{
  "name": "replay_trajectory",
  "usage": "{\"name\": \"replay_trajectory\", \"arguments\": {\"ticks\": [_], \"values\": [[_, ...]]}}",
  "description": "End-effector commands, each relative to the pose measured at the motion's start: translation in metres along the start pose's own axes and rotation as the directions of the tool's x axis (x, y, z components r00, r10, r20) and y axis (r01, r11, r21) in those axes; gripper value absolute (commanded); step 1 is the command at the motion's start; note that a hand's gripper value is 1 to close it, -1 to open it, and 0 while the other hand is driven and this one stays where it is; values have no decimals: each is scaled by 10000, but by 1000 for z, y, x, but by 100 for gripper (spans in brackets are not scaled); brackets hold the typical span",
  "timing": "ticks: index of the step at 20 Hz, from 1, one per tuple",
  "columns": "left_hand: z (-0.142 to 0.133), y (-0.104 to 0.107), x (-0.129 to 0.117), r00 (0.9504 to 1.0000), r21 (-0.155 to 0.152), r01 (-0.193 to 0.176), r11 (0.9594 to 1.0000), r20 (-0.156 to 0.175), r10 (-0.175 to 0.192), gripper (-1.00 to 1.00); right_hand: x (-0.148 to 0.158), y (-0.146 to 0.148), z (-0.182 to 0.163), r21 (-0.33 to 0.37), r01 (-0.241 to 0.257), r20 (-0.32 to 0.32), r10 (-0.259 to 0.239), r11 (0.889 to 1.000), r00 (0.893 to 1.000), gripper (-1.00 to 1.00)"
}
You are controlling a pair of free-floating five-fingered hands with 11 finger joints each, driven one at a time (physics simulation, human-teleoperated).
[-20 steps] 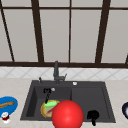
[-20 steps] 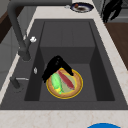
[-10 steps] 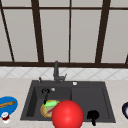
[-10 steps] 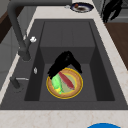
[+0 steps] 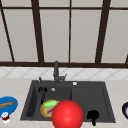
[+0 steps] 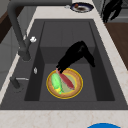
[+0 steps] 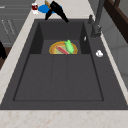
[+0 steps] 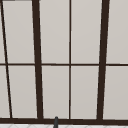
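– Yellow-rimmed round plate (image 6: 75, 87) in the left basin of the black double sink (image 6: 67, 106): what lies on it?

– A green vegetable (image 6: 56, 83) and a thin red strip (image 6: 66, 80), side by side. The left side view looks down on both; the front view has a large red ball (image 5: 67, 115) in front of the plate's right part.

– And the black left hand (image 6: 75, 53)?

– In the left side view it slants down over the basin, its fingers (image 6: 62, 65) straight and close together, the thumb standing off to the side. Their tips meet the far end of the red strip in that view. The right side view puts the same hand higher and farther back, beside the blue plate (image 5: 8, 106) on the bench (image 7: 62, 117), so I cannot tell whether it touches the strip. It holds nothing.

– The black right hand (image 5: 93, 115)?

– In the front view it hangs at the sink's front edge, over the right basin. The left side view shows it at the far corner, beyond the bench's edge, fingers hanging loose and apart, holding nothing.

– Anything else?

– A dark faucet (image 5: 56, 71) behind the sink, and a small red-and-white jar (image 5: 5, 117) by the blue plate. The left side view adds a dark dish (image 6: 81, 7) at the bench's far end.
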Motion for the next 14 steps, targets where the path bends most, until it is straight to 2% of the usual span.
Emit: {"name": "replay_trajectory", "arguments": {"ticks": [1, 11, 14], "values": [[9, 4, 31, 9993, 78, 368, 9993, -72, -368, -100, 0, 0, 0, 0, 0, 0, 0, 10000, 10000, 0], [17, -7, 109, 9975, 73, 696, 9975, -116, -696, -100, 0, 0, 0, 0, 0, 0, 0, 10000, 10000, 0], [18, -18, 125, 9944, 90, 1051, 9944, -67, -1051, -100, 0, 0, 0, 0, 0, 0, 0, 10000, 10000, 0]]}}
